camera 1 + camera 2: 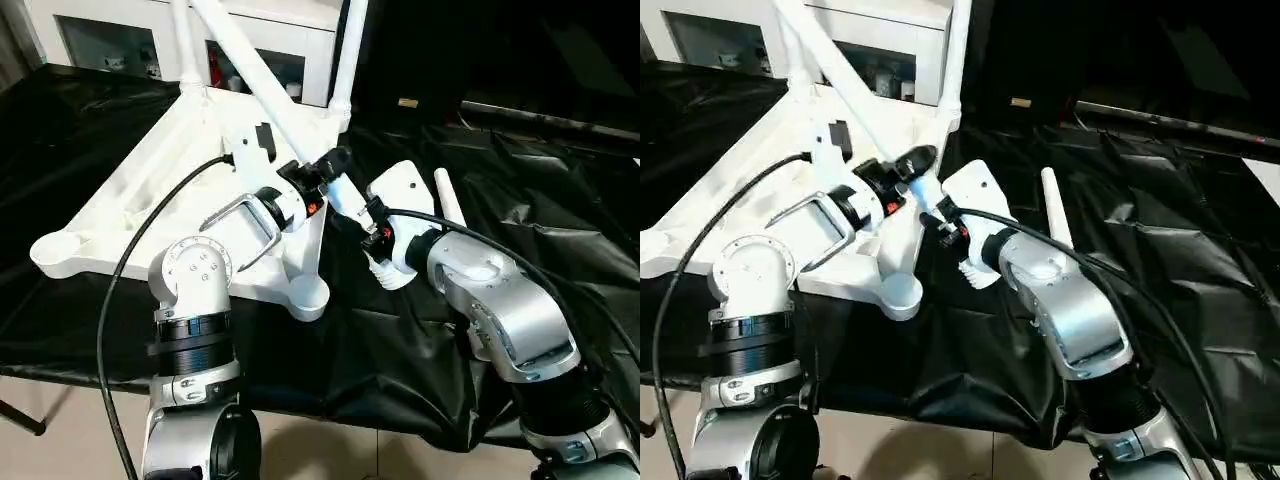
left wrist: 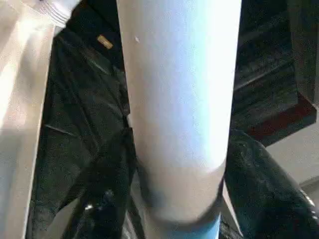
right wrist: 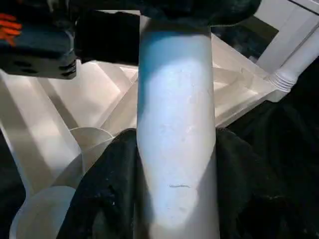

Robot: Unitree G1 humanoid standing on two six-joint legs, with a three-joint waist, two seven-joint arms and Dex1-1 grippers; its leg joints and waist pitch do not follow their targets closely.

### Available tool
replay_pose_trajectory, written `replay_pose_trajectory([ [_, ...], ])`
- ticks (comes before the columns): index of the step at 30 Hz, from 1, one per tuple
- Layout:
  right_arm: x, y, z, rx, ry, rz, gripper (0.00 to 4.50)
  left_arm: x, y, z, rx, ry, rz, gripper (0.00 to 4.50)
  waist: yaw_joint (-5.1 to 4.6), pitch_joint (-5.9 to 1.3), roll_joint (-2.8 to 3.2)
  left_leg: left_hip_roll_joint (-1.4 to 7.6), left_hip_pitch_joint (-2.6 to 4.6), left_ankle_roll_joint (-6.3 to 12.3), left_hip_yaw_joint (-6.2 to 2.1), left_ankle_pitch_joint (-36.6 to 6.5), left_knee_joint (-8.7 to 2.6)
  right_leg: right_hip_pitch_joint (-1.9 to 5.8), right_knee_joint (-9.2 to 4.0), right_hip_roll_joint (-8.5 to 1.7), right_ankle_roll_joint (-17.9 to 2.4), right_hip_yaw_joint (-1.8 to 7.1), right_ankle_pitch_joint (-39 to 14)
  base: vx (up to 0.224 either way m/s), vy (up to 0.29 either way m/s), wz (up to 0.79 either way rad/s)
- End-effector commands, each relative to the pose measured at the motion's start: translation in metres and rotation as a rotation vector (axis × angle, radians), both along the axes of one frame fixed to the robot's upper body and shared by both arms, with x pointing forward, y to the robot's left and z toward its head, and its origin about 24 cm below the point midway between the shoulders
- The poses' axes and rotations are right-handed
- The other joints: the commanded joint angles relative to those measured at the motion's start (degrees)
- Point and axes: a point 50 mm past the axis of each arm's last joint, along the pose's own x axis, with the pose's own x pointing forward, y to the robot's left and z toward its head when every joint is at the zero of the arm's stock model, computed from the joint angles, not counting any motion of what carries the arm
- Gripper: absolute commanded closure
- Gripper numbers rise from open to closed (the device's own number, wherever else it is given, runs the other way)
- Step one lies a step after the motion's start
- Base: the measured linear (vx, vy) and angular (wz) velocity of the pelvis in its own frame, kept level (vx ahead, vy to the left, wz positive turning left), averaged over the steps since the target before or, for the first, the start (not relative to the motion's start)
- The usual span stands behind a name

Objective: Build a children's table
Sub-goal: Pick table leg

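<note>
Children's table top (image 1: 150, 190) is lying upside down on your black-draped counter (image 1: 520, 230), two legs (image 1: 345, 60) already standing in its far sockets. Your left gripper (image 1: 335, 165) and right gripper (image 1: 362, 222) are both pinching one loose leg (image 3: 177, 149) between their fingers beside the top's near corner.

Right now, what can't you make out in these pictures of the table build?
- The held leg: its upper end runs off the top of the eye views.
- The left gripper: in its wrist view the leg covers where its fingers close.
- The loose leg: its lower end sits behind the right arm.
</note>
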Motion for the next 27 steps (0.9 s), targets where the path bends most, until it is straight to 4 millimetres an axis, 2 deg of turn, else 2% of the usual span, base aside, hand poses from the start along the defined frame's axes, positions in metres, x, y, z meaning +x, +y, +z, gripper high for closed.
replay_pose_trajectory([
  [1, 0.002, -0.001, 0.004, -0.007, -0.03, -0.011, 2.67, 0.001, -0.009, 0.004, 0.025, -0.009, -0.014, 1.98, 0.02, -3.93, 0.34, 1.69, 0.87, 0.73, -0.35, -0.64, -3.46, 3.72, -3.29, -3.59, -9.93, 2.75, 4.63, 0.0, 0.0, 0.0],
  [4, 0.003, 0.0, 0.004, -0.009, -0.033, -0.008, 2.67, 0.0, -0.011, 0.005, 0.02, -0.014, -0.021, 2.33, -0.03, -3.9, 0.29, 1.76, 0.92, 0.47, -0.36, -1.23, -3.48, 3.7, -3.34, -3.58, -10.05, 2.72, 3.77, 0.0, 0.0, 0.0],
  [6, 0.003, 0.0, 0.005, 0.007, -0.036, 0.003, 2.67, -0.001, -0.011, 0.006, 0.015, -0.021, -0.031, 2.36, 0.0, -3.91, 0.31, 1.73, 0.91, 0.42, -0.36, -1.16, -3.46, 3.7, -3.29, -3.59, -10.16, 2.72, 3.88, 0.0, 0.0, 0.0],
  [7, 0.003, 0.0, 0.005, 0.009, -0.035, 0.004, 1.97, -0.001, -0.011, 0.006, 0.014, -0.021, -0.031, 2.49, 0.0, -3.92, 0.29, 1.73, 0.91, 0.45, -0.34, -1.27, -3.45, 3.69, -3.3, -3.58, -10.18, 2.71, 3.84, 0.0, 0.0, 0.0],
  [10, 0.002, -0.002, 0.008, 0.056, -0.023, 0.034, 1.92, -0.001, -0.011, 0.008, 0.024, -0.041, -0.059, 2.58, 0.03, -4.0, 0.24, 1.73, 0.87, 0.89, -0.34, -0.79, -3.36, 3.75, -3.16, -3.6, -10.3, 2.74, 4.88, 0.0, 0.0, 0.0],
  [11, 0.003, -0.003, 0.008, 0.059, -0.021, 0.035, 1.64, -0.002, -0.011, 0.008, 0.027, -0.043, -0.061, 2.6, 0.05, -3.96, 0.27, 1.69, 0.89, 1.05, -0.33, -0.91, -3.4, 3.72, -3.19, -3.57, -10.31, 2.72, 4.71, 0.0, 0.0, 0.0],
  [12, 0.003, -0.005, 0.009, 0.068, -0.016, 0.034, 1.64, -0.002, -0.011, 0.008, 0.035, -0.051, -0.069, 2.6, 0.07, -3.99, 0.28, 1.71, 0.9, 1.12, -0.3, -0.74, -3.36, 3.7, -3.16, -3.56, -10.4, 2.74, 4.76, 0.0, 0.0, 0.0],
  [13, 0.006, -0.023, 0.015, 0.162, 0.087, 0.064, 1.52, -0.006, -0.008, 0.014, 0.105, -0.135, -0.183, 2.64, 0.14, -4.02, 0.19, 1.67, 0.96, 1.3, -0.34, -0.81, -3.37, 3.73, -3.16, -3.54, -10.23, 2.68, 4.59, 0.0, 0.0, 0.0],
  [14, 0.005, -0.028, 0.014, 0.173, 0.125, 0.076, 1.52, -0.007, -0.007, 0.015, 0.121, -0.159, -0.219, 2.64, 0.3, -4.11, 0.34, 1.58, 1.11, 1.99, -0.39, -1.32, -3.41, 3.76, -2.99, -3.43, -9.8, 2.65, 3.59, 0.0, 0.0, 0.0],
  [15, 0.005, -0.032, 0.013, 0.181, 0.15, 0.085, 1.52, -0.008, -0.006, 0.016, 0.132, -0.173, -0.242, 2.64, 0.25, -3.95, 0.36, 1.7, 1.14, 1.85, -0.36, -1.37, -3.47, 3.6, -3.04, -3.33, -9.72, 2.61, 3.24, 0.0, 0.0, 0.0],
  [17, 0.003, -0.044, 0.008, 0.195, 0.234, 0.125, 1.52, -0.011, -0.003, 0.021, 0.163, -0.221, -0.326, 2.64, 0.21, -3.95, 0.31, 1.68, 0.99, 1.41, -0.28, -0.52, -3.41, 3.7, -3.03, -3.45, -10.78, 2.58, 4.23, 0.0, 0.0, 0.0],
  [18, 0.003, -0.044, 0.008, 0.195, 0.234, 0.125, 1.52, -0.011, -0.003, 0.021, 0.163, -0.221, -0.326, 2.65, 0.44, -4.04, 0.41, 1.74, 1.09, 1.49, -0.23, 0.0, -3.36, 3.69, -2.9, -3.55, -11.13, 2.64, 4.68, 0.0, 0.0, 0.0],
  [19, 0.001, -0.049, 0.005, 0.204, 0.275, 0.153, 1.52, -0.013, 0.0, 0.023, 0.174, -0.242, -0.361, 2.65, 0.46, -3.99, 0.26, 1.66, 0.99, 1.52, -0.21, -0.02, -3.41, 3.86, -2.99, -3.64, -11.52, 2.61, 4.28, 0.0, 0.0, 0.0],
  [21, -0.005, -0.055, 0.002, 0.234, 0.346, 0.219, 1.52, -0.014, 0.006, 0.03, 0.181, -0.283, -0.417, 2.65, 0.5, -3.99, 0.4, 1.72, 1.03, 1.44, -0.18, -0.26, -3.4, 3.83, -3.06, -3.71, -12.11, 2.61, 3.55, 0.0, 0.0, 0.0],
  [25, -0.013, -0.058, 0.002, 0.29, 0.432, 0.3, 1.52, -0.02, 0.012, 0.045, 0.145, -0.352, -0.514, 2.66, 0.54, -4.06, 0.38, 1.74, 1.0, 1.03, -0.28, -0.49, -3.45, 3.91, -3.0, -3.82, -12.93, 2.47, 2.39, 0.0, 0.0, 0.0],
  [27, -0.013, -0.058, 0.002, 0.29, 0.432, 0.3, 1.52, -0.02, 0.012, 0.045, 0.145, -0.352, -0.514, 2.66, 0.5, -3.92, 0.42, 1.85, 1.04, 0.72, -0.2, -1.09, -3.48, 3.73, -3.14, -3.89, -13.27, 2.48, 1.45, 0.0, 0.0, 0.0],
])
